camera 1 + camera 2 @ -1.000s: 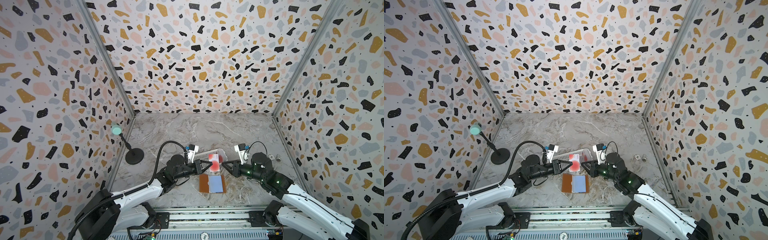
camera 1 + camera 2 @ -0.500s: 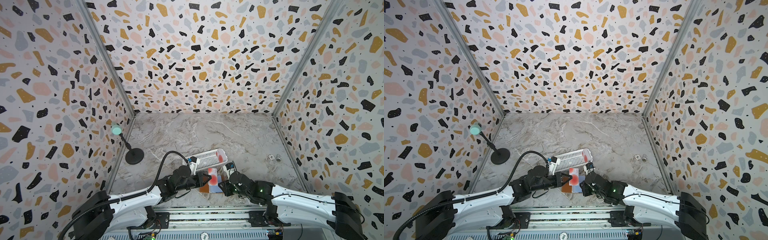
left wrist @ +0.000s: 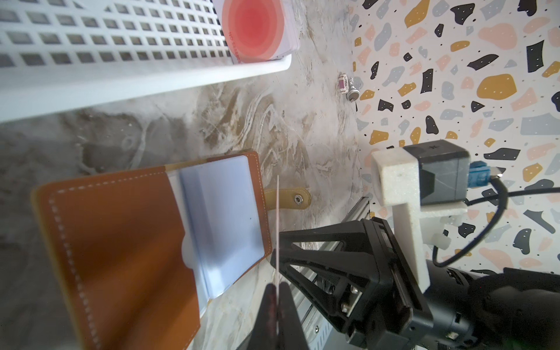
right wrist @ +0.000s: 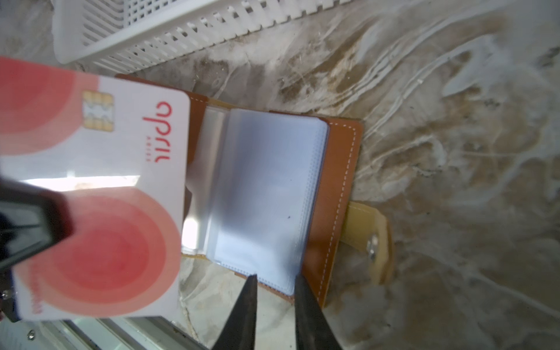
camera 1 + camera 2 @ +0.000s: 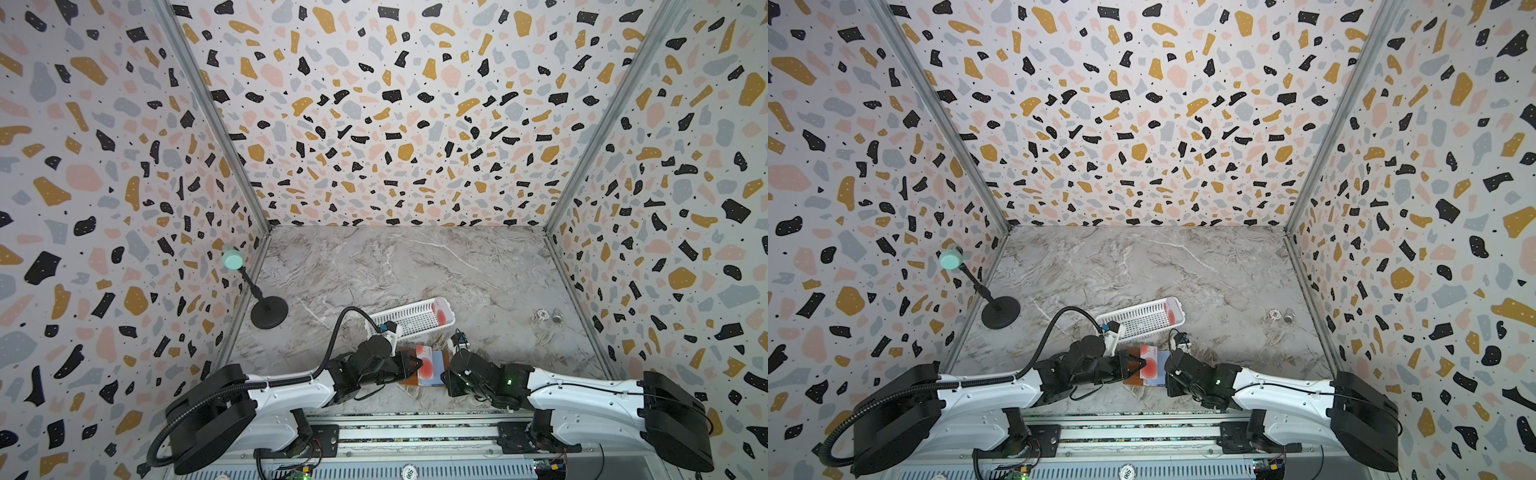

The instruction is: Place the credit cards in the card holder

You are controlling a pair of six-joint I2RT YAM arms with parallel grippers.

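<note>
Both arms have come down from beside the basket to the card holder within the last second; over the last half-second they have kept moving.

- Credit card (image 4: pixel 100 197): whitish, red discs, chip showing. The left hand (image 3: pixel 277 291) has it pinched by the middle of one long edge, jaws closed tight on it. It hangs face-up over the spine of the card holder (image 3: pixel 115 242) and the spine-side part of the sleeves. In a top view (image 5: pixel 424 360) its free edge points to 3 o'clock, toward the plastic sleeves (image 4: pixel 266 188). It is not yet in any sleeve. Its tilt is hard to judge.
- Card holder: open on the worktop (image 5: pixel 478 291), at 6 o'clock of the white slotted basket (image 5: pixel 409 320). The snap tab (image 4: pixel 369 242) is flapped out on the sleeve side.
- Right hand (image 4: pixel 274 281): reaches in from 3 o'clock, jaws a narrow gap apart, gripping nothing. Its tips sit at the near edge of the sleeve stack; whether they touch it cannot be told.
- Other credit card (image 3: pixel 257 30): lies in the basket's 3 o'clock end.

Step in hand, as I read it: feeding the first card into a sleeve.
- A thumb notch shows on the spine side of the top sleeve, so the mouth is probably there.
- Lower the card's leading edge to that mouth, shallow and square to it, then slide toward 3 o'clock.
- The right hand should press on the stack so that it neither slides nor fans.
- Release only once most of the card is inside.

Risk: the thin leaves may buckle, or the card may ride over the top.
</note>
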